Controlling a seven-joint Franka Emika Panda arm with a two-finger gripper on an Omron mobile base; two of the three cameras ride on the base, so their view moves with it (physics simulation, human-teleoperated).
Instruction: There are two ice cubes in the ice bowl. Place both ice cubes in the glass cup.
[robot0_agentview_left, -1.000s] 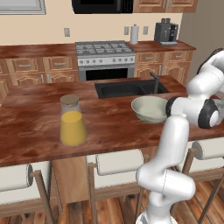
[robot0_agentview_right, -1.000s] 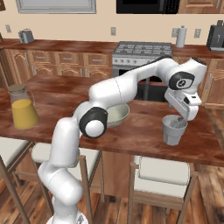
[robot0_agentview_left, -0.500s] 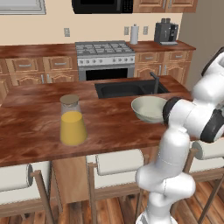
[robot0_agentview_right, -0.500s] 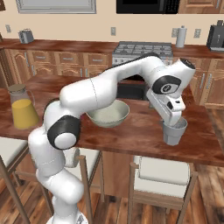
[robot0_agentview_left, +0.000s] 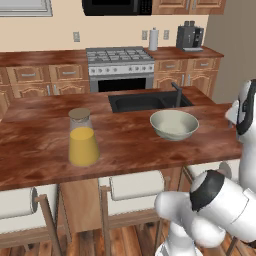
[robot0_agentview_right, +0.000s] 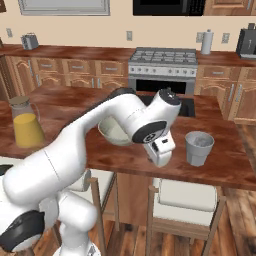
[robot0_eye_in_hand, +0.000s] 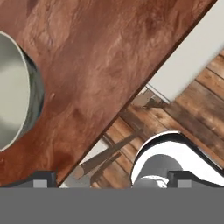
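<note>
The pale ice bowl (robot0_agentview_left: 174, 124) sits on the wooden island, partly behind my arm in the right base view (robot0_agentview_right: 111, 133), and its rim shows at the left of the hand view (robot0_eye_in_hand: 15, 96). No ice cubes can be made out inside it. The grey glass cup (robot0_agentview_right: 199, 148) stands to its right, its inside pale and unclear. My gripper (robot0_agentview_right: 161, 159) hangs over the island's front edge between bowl and cup. In the hand view the gripper (robot0_eye_in_hand: 114, 177) is open, with its tips far apart and nothing between them.
A cork-lidded carafe of orange juice (robot0_agentview_left: 82, 138) stands at the island's left (robot0_agentview_right: 25, 129). The sink (robot0_agentview_left: 149, 100) lies behind the bowl. White stools (robot0_agentview_right: 185, 196) stand under the front edge, over a wooden floor (robot0_eye_in_hand: 205, 105).
The gripper has left its place above the glass cup and swung left and down to the island's front edge, while the arm folded low beside the stools.
</note>
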